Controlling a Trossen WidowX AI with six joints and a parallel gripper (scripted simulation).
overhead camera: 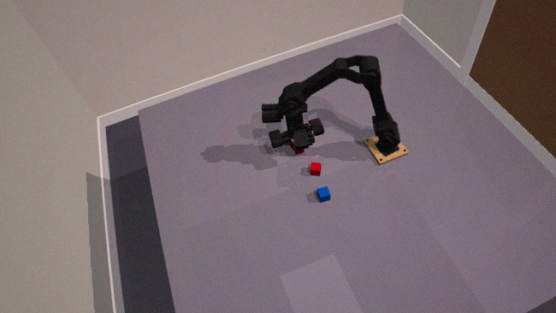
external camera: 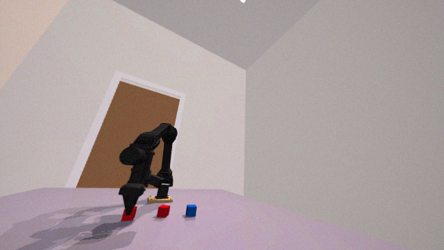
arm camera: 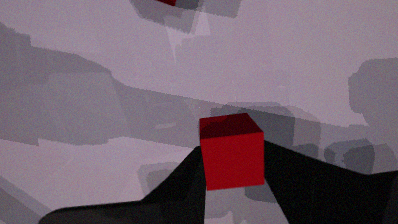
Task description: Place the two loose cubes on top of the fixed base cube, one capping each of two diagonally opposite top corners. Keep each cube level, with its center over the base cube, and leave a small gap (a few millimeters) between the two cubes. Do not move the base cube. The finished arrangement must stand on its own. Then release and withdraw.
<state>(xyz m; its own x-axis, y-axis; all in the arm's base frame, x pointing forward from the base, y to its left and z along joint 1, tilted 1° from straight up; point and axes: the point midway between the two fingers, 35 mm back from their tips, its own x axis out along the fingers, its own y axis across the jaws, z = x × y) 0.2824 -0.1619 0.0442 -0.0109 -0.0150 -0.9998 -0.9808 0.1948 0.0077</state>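
A red cube (overhead camera: 298, 150) (external camera: 132, 213) (arm camera: 234, 162) is between the fingers of my gripper (external camera: 128, 214) (arm camera: 228, 149), which points down. In the wrist view a finger meets each side of the cube, so the gripper is shut on it. The cube looks to be at table level; its underside is hidden. In the top view the gripper body covers part of it. A second red cube (overhead camera: 316, 169) (external camera: 163, 211) (arm camera: 169, 2) sits apart on the table, between the held cube and a blue cube (overhead camera: 323, 194) (external camera: 191, 210). The blue cube also rests on the table.
The arm's wooden mounting plate (overhead camera: 372, 150) (external camera: 155, 200) is to the right of the cubes in the top view. Arm shadows lie around the held cube. The table's edge (overhead camera: 147, 171) is at the left in the top view, with walls beyond.
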